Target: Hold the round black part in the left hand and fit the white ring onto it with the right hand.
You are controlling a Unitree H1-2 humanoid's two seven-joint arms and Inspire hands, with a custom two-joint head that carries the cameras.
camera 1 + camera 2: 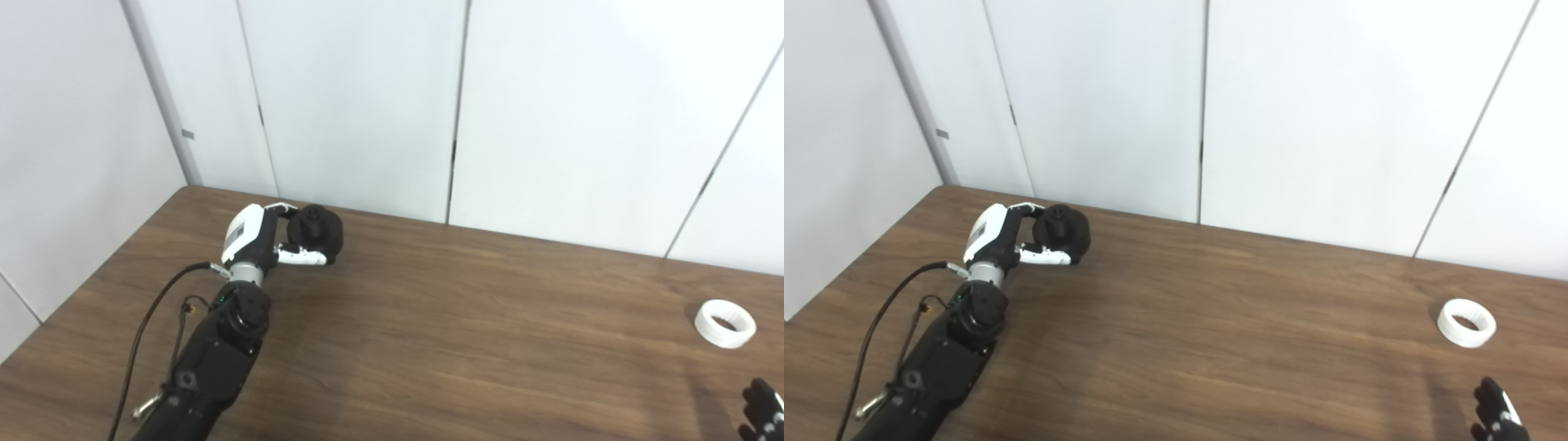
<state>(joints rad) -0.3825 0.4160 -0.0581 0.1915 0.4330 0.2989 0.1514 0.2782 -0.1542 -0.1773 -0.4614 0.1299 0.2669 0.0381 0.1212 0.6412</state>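
Note:
The round black part [316, 230] is at the far left of the wooden table [429, 318], with my left hand [266, 239] shut on it, fingers curled round its far side and thumb along its near side. It is held up clear of the table. The white ring [725, 323] lies flat on the table at the far right. My right hand [1496, 411] shows only its dark fingertips at the bottom right corner, a short way in front of the ring and apart from it; the fingers look spread and hold nothing.
White wall panels [367, 104] stand right behind the table's far edge. A black cable [153, 306] loops off my left forearm.

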